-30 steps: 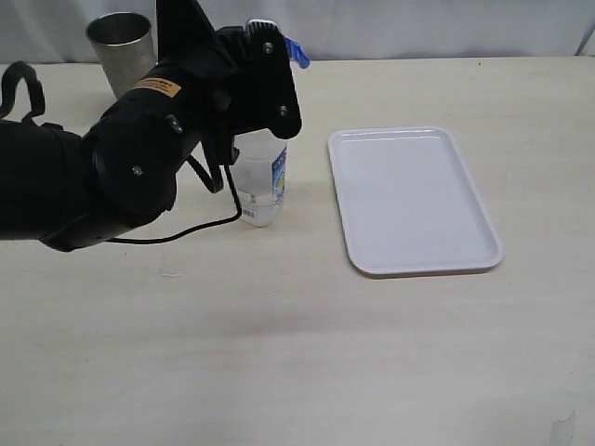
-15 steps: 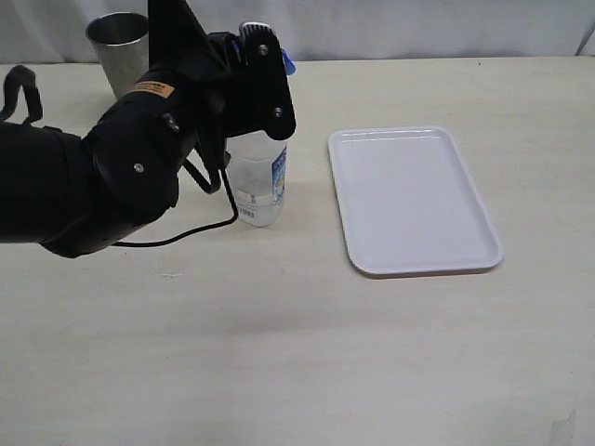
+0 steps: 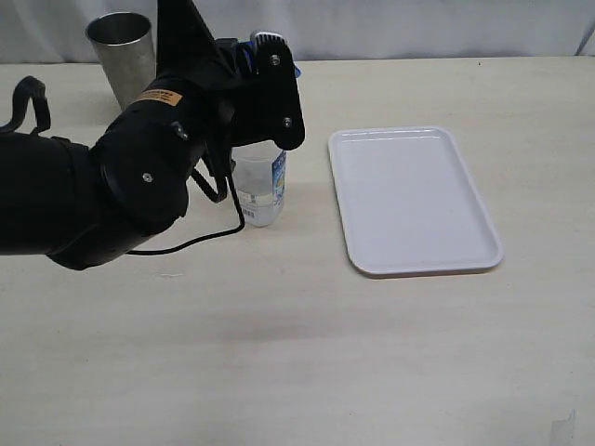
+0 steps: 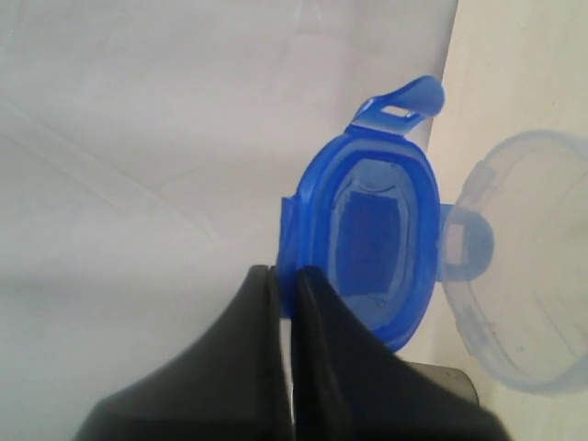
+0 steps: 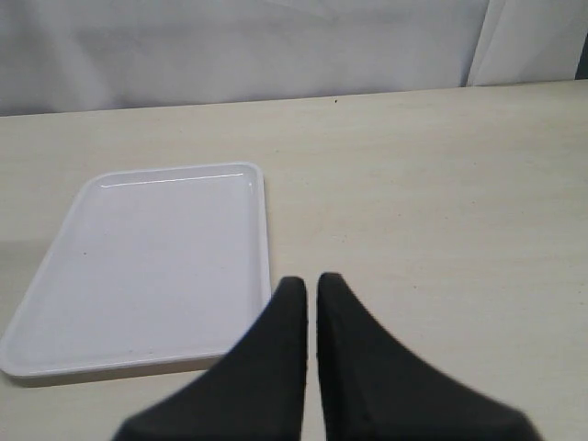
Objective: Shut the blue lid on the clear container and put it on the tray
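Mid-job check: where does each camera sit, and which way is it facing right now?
Exterior: off the arms, looking down across the table toward the pale backdrop; sees container, tray, cup; left arm shows.
Left wrist: behind the shut left pincer, facing the lid it pinches, container mouth beyond.
Right wrist: behind the shut right pincer, facing the tray across the table.
Shared: exterior and right wrist both show the tray.

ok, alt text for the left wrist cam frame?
The left gripper, jaws closed, pinches the rim of the blue lid, which has its hollow side toward the camera and snap flaps sticking out. Just past the lid, blurred, is the open round mouth of the clear container, standing on the pale table.
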`<state>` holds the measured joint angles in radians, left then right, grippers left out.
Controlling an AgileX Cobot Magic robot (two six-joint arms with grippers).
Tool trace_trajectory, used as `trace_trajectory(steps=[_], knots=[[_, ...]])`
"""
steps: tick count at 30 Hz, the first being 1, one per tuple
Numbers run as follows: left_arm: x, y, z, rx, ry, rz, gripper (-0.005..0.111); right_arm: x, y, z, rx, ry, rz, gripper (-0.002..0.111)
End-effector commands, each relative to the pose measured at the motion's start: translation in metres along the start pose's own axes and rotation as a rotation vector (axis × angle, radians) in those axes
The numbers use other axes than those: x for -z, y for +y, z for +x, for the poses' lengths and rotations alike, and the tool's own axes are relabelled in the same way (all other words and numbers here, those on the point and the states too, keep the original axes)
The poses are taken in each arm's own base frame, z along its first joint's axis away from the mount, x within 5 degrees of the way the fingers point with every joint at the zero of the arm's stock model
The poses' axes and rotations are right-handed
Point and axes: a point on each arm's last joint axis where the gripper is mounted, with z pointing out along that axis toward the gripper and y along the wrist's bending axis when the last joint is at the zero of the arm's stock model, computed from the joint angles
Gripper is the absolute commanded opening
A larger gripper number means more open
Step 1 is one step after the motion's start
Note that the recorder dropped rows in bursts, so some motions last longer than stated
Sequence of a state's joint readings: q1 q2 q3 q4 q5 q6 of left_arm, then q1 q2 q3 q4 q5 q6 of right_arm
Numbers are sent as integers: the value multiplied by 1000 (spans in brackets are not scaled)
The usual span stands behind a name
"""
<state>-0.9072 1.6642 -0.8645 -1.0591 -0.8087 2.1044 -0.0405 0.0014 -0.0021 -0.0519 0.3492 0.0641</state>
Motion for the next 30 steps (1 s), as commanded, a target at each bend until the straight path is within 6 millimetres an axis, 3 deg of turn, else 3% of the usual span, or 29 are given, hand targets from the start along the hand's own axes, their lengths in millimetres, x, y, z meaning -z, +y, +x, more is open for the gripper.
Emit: trace_trajectory(steps=[1, 30], knots=[[5, -2, -5, -18, -2, 4, 0, 0, 0, 0, 15, -2, 7, 4], [7, -12, -5, 43, 12, 104, 0, 0, 0, 0, 15, -2, 7, 4]])
